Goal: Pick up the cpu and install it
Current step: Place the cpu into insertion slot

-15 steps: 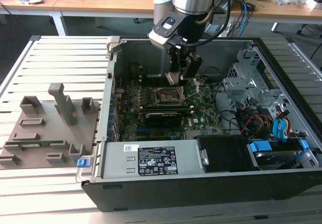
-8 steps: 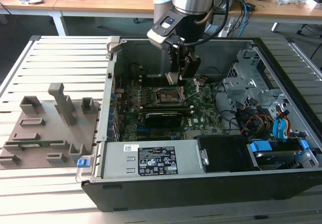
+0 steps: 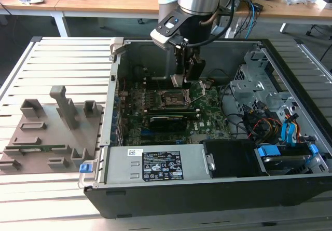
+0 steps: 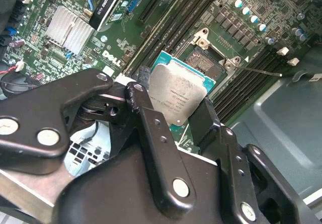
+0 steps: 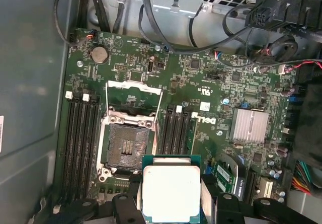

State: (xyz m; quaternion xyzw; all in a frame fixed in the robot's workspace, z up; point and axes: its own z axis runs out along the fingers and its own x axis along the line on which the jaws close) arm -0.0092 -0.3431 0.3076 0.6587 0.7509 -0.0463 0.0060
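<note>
Flat cpu [image 5: 171,193] — lid up (in pincer [image 4: 173,103])

I see an open computer case [image 3: 207,197] on a slatted metal table [image 3: 46,200], a grey fixture plate [image 3: 39,137] beside it at the exterior view's left, a wooden desk [image 3: 104,3] behind.

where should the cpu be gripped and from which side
By two opposite thin edges, coming from above its flat metal top. The cpu is a thin flat square, so only the rim offers grip; the hand pinches it that way here.
</note>
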